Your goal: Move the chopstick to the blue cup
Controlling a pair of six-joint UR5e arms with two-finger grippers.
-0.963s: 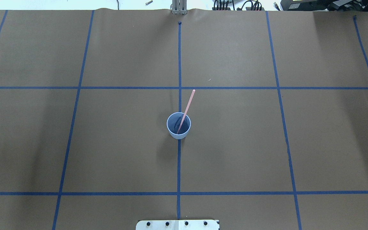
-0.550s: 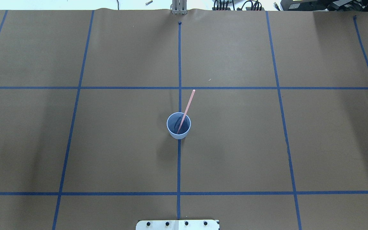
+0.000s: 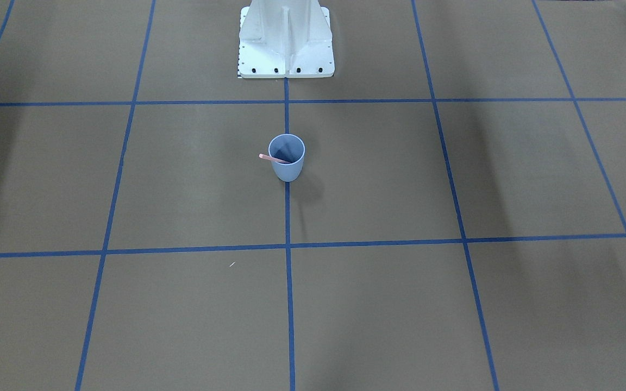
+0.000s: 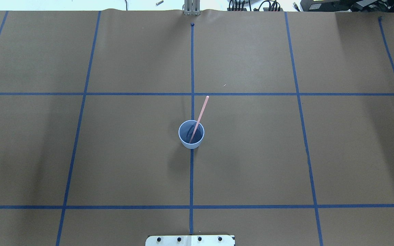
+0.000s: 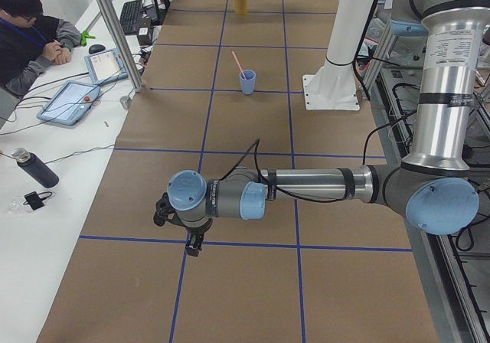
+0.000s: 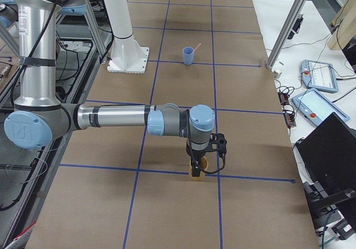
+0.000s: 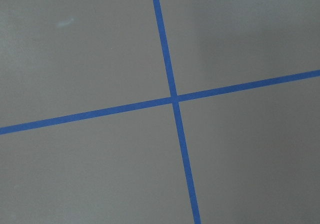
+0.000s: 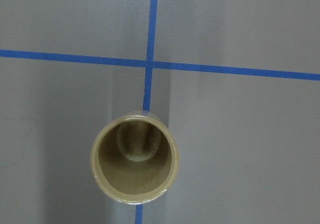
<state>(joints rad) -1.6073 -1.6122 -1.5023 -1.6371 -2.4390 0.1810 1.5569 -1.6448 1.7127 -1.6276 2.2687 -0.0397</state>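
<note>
blue cup (image 4: 191,135): stood upright on the centre tape line of the brown-papered table (image 4: 251,164).
chopstick (image 4: 200,114): placed inside the blue cup. The lower end is down in the dark interior and the shaft is leaned on the rim. The upper end is stuck out away from the robot, slightly to its right. It is held up by the cup alone.
left gripper (image 5: 191,243): pointed down over a tape crossing, well apart from the blue cup, toward the robot's left end of the table. It is caught in a side view only, so released or clenched cannot be told.
right gripper (image 6: 197,165): hung over a tan cup (image 8: 134,156), well apart from the blue cup, toward the robot's right end. Finger state cannot be told, but the tan cup is not touched.
tan cup: stood upright on a tape line just beside a crossing.
robot base (image 3: 286,38): white, bolted down, near the blue cup on the robot's side.
person (image 5: 31,40): seated at a side desk, well apart from the blue cup, across from the robot.
</note>
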